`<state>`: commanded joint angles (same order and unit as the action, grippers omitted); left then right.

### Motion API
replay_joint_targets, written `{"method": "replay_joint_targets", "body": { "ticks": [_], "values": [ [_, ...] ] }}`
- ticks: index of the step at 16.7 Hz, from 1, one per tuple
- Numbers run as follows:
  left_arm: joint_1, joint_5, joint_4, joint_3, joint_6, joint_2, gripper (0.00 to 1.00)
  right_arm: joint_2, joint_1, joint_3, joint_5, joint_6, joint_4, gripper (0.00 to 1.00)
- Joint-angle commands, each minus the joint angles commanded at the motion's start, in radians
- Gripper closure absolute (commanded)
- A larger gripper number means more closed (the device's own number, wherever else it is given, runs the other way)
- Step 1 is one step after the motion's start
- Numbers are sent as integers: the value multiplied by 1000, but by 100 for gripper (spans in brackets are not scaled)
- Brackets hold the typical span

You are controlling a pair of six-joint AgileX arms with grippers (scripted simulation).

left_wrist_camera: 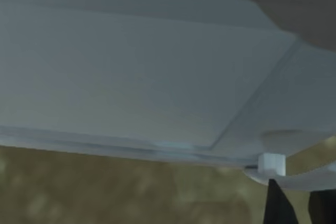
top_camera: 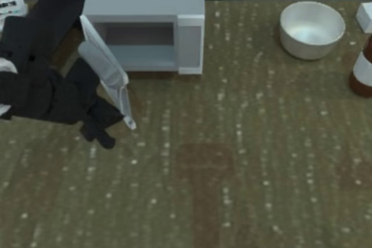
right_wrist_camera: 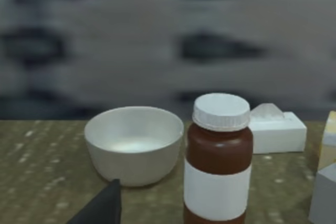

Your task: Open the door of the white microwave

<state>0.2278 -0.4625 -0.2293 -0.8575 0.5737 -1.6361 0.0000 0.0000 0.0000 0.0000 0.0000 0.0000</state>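
My left arm reaches in from the desk's left edge, its gripper (top_camera: 110, 129) at the free edge of the door (top_camera: 106, 74); grip unclear. The microwave (top_camera: 145, 4), at the far edge, stands open.

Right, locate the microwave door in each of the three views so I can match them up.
Top view: the door swung open at the left of the white microwave, the left gripper at its free edge.
Left wrist view: the door fills most of the picture, close up.
Right wrist view: not in it.
Shared landmark: the olive table, below the door.
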Motion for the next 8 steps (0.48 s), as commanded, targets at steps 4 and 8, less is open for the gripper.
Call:
{"method": "replay_joint_targets", "body": {
  "ticks": [4, 8],
  "values": [
    [-5, -14, -14, 2, 19, -3, 100, 0, 0, 0, 0, 0, 0, 0],
    [-26, -36, -34, -10, 64, -2, 100, 0, 0, 0, 0, 0, 0, 0]
  ]
}}
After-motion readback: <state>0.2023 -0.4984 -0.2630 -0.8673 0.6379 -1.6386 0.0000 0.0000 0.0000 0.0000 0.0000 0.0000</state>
